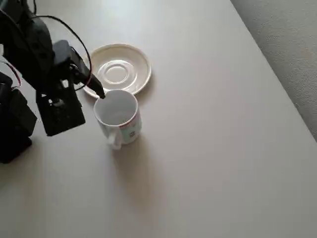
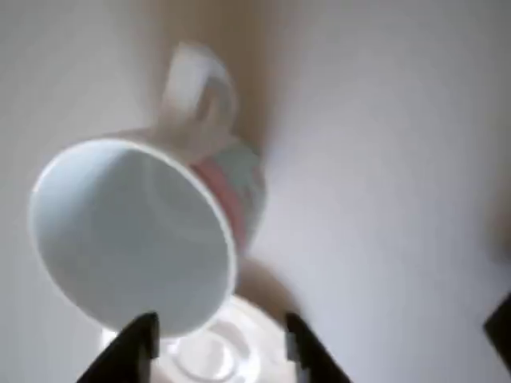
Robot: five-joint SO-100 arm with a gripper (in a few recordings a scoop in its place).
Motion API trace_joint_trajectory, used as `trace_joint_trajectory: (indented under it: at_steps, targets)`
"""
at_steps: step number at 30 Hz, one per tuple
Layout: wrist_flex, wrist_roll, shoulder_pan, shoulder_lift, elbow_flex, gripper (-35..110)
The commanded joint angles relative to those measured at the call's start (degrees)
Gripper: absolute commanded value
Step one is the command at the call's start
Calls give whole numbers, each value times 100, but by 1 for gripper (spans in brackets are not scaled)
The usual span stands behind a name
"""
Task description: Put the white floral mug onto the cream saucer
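The white floral mug (image 1: 119,118) stands upright on the table just in front of the cream saucer (image 1: 118,69), with its handle toward the near side. My gripper (image 1: 99,93) hovers at the mug's far-left rim, one dark fingertip touching or nearly touching it. In the wrist view the mug (image 2: 136,231) shows its open mouth, blurred, with pink and teal print on its side. The gripper (image 2: 219,347) is open there, its fingertips (image 2: 137,345) spread at the bottom edge, and the saucer (image 2: 239,359) shows between them below the mug's rim.
The black arm and its base (image 1: 20,114) take up the left edge of the overhead view. The beige table (image 1: 208,148) stretches to the right and front, and its right edge runs diagonally beside grey carpet (image 1: 292,44).
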Motion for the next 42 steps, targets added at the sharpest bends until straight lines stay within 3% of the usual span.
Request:
trace_joint_trajectory:
  at_steps: [1,14,22,29,42]
  targets:
    - [-914,0,18,-554,598,19]
    - [-2619,-281,158,-1564,1925,18]
    - [-3094,-369,308,-2232,1916,-2]
    - [-2751,-448,281,-1406,1854,-2]
    - [-800,-343,-519,1151,967,-2]
